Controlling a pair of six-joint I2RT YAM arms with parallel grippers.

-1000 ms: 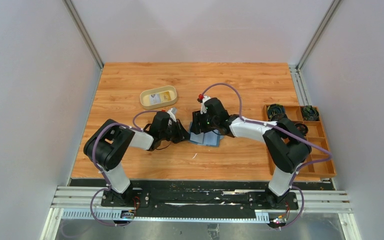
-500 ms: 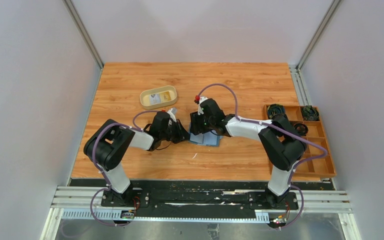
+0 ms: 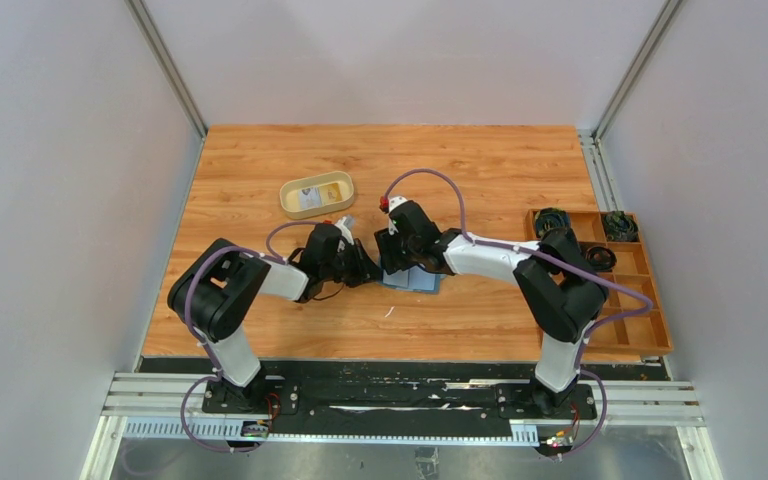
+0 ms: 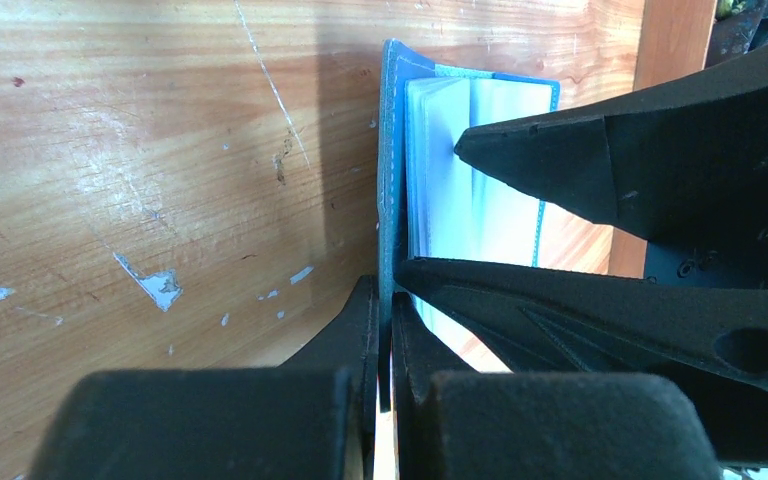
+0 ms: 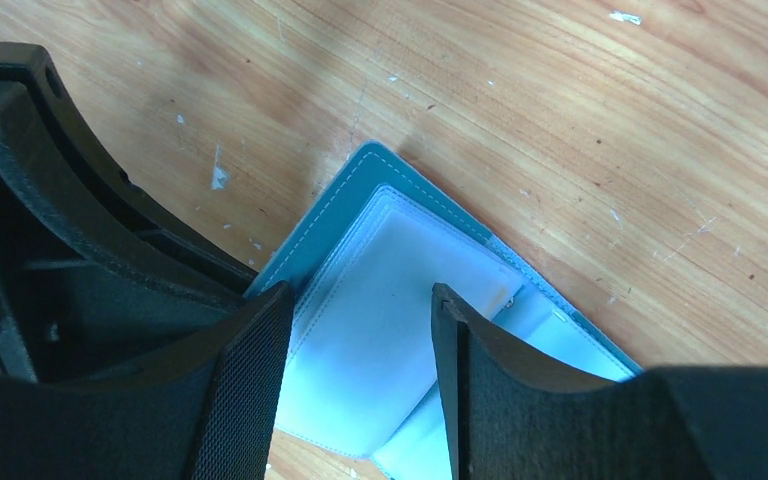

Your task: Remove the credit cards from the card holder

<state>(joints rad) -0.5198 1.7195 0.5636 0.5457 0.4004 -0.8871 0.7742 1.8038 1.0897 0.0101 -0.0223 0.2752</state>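
The wallet (image 4: 392,150) lies open about the middle of the counter (image 3: 460,160), a little nearer the near edge than the far one, between the two arms. The left fingers (image 4: 388,320) are pressed together on the teal cover at its near edge. In the left wrist view that cover runs edge-on straight out from between them, with the pale inner pockets (image 5: 400,300) fanned just beside it. The right fingers (image 3: 394,262) come in from the right side and stand apart over those pockets. In the right wrist view one finger sits on each side of the whitish pocket stack, holding nothing. One tip shows close against the pocket edges in the left wrist view, but whether it touches them cannot be told. The pockets look pale and stitched; whether a card is in them cannot be made out. Toward the far left of the counter, well apart from the wallet, is an oval tan tray (image 3: 340,185) with a pale card (image 3: 309,197) lying flat inside it — too small to tell whether it is one card or two. A brown compartmented box (image 3: 660,330) sits along the right edge, with dark things in its far compartments.
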